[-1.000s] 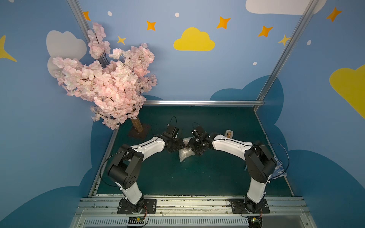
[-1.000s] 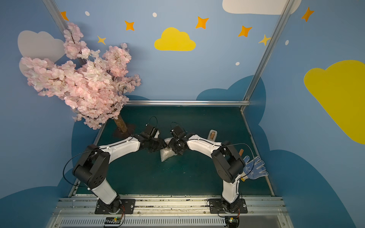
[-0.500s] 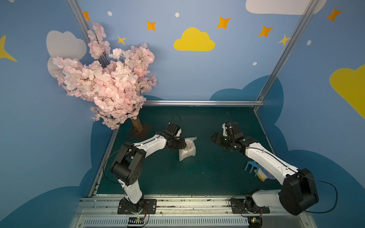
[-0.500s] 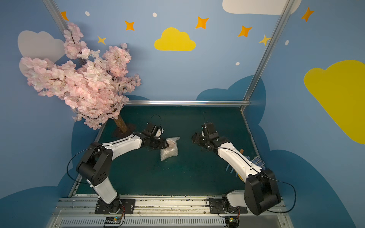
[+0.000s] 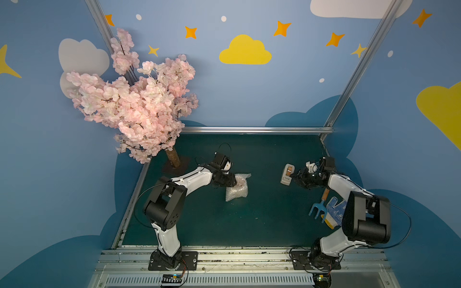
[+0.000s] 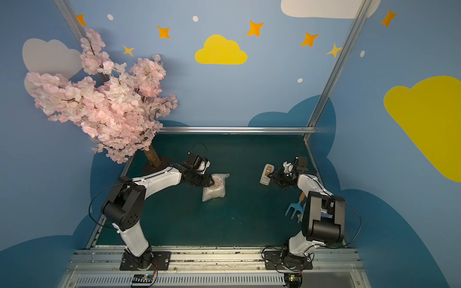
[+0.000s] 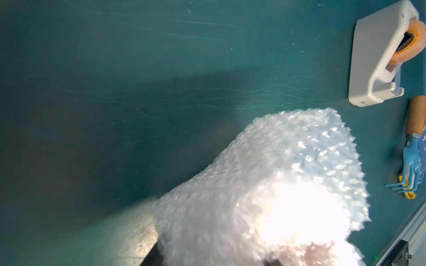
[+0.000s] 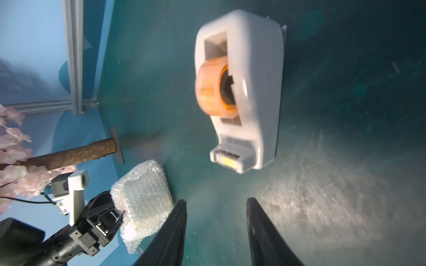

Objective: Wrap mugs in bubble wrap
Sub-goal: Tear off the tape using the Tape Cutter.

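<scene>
The right arm has swung away from the bundle to the tape dispenser since a second ago, while the left arm stays at the wrap.
The bubble wrap (image 5: 237, 187) lies as a crumpled bundle near the middle of the green mat (image 5: 262, 224). The mug under the film cannot be made out. The left gripper (image 5: 230, 180) is clamped on the bundle's edge, on the side toward the blossom tree (image 5: 139, 99). Well apart, the right gripper (image 8: 216, 230) points at the cutter end of the cream tape dispenser (image 8: 253, 92), just short of it, with its jaws apart and nothing between them. A blue hand fork (image 5: 319, 210) and a dotted glove (image 5: 335, 207) lie beside the right arm.
</scene>
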Action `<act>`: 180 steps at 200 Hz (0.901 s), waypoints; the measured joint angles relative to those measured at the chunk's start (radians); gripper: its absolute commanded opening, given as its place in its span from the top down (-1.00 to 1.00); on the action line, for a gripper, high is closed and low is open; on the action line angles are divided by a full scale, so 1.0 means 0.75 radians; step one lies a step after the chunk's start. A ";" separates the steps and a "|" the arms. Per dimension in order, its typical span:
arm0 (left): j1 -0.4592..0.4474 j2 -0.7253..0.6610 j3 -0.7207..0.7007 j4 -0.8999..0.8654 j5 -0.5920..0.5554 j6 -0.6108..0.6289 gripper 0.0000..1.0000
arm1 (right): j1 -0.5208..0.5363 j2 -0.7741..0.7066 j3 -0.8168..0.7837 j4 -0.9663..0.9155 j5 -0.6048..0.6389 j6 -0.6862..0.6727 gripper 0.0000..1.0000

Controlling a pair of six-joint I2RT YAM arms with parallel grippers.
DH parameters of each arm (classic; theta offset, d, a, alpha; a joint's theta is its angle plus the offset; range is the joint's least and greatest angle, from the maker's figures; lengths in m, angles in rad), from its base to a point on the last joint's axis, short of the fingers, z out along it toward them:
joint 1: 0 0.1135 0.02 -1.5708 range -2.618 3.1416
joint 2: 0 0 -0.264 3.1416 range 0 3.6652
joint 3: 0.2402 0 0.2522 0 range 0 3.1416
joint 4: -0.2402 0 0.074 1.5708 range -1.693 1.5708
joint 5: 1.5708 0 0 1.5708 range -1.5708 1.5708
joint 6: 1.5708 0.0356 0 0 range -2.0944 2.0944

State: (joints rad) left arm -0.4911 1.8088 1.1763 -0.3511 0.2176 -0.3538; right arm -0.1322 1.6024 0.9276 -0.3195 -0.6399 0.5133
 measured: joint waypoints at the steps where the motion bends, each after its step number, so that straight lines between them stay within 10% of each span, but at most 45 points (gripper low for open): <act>1: 0.000 0.000 0.000 0.000 0.000 0.000 -0.01 | -0.001 0.003 0.001 0.001 -0.003 0.001 0.18; 180: 0.006 0.000 -0.018 0.023 0.014 -0.007 0.00 | -0.024 0.306 0.141 0.144 -0.190 -0.033 0.19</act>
State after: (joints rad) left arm -0.4870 1.8088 1.1629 -0.3336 0.2283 -0.3588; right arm -0.1505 1.8317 1.0336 -0.2115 -0.7826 0.4885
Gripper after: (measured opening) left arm 0.499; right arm 0.405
